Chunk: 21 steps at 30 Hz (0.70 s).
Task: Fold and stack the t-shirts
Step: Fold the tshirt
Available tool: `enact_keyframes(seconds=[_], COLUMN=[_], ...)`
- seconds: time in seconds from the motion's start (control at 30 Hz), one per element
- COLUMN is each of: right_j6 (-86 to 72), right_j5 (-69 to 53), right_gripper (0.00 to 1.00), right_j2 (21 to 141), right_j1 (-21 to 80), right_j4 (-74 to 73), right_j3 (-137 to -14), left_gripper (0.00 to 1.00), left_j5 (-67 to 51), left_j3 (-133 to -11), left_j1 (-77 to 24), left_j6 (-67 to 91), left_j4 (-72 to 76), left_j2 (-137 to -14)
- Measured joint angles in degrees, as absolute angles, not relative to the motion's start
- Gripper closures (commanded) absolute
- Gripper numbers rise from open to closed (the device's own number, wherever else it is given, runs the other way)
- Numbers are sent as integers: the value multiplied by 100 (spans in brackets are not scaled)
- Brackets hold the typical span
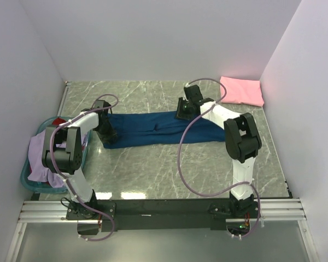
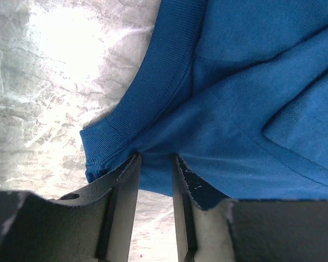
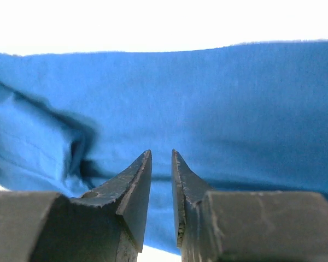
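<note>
We judge the step in hand to be the next fold of the navy shirt (image 1: 153, 128), which lies across the middle of the table (image 1: 153, 174) as a long, narrow band running left to right.

The left gripper (image 2: 156, 158) is at the band's left end. Its fingers are drawn close together on the cloth edge just below the ribbed neckband (image 2: 153, 95), and creases run toward the tips, so we read this as a pinch on the shirt. The right gripper (image 3: 161, 155) sits over the far edge of the band, right of its middle. Its fingers stand a narrow gap apart above the cloth, and no fabric is caught between them.

To fold well, we want both grips to take every layer of the band, not only the top one. We should lift just enough for the cloth to clear the table and carry the ends evenly so the edges line up. We should release only once the cloth lies flat, because a one-sided pull would likely skew or unroll the band.

The shirt is deep blue and soft, with stitched hems and a few rumples near its middle.

The pink shirt (image 1: 241, 91) lies folded in the far right corner. The lavender shirt (image 1: 39, 158) and the red shirt (image 1: 59, 120) wait in the basket (image 1: 25, 177) at the left.
</note>
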<state>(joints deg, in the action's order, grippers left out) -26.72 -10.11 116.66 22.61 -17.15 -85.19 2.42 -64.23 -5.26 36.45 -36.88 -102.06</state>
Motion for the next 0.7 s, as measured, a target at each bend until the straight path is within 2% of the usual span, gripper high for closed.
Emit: enact_keyframes(seconds=[0.37, 0.53, 0.7], right_j6=[-2755, -2902, -2915], right_j5=[-1546, -1798, -1826], right_gripper=[72, 72, 72], right_j2=[10650, 10862, 11526], right_j1=[2797, 2945, 2908], right_j4=[-1621, -1487, -1492], right_j3=[-6973, -7013, -7708], left_gripper=[63, 63, 63], left_j5=[244, 244, 248], left_j3=[-6423, -6423, -6423], left_j1=[-528, -528, -528], left_j6=[3645, 3645, 3645], left_j4=[-3684, -3684, -3684], left_j2=[-10204, -10204, -10200])
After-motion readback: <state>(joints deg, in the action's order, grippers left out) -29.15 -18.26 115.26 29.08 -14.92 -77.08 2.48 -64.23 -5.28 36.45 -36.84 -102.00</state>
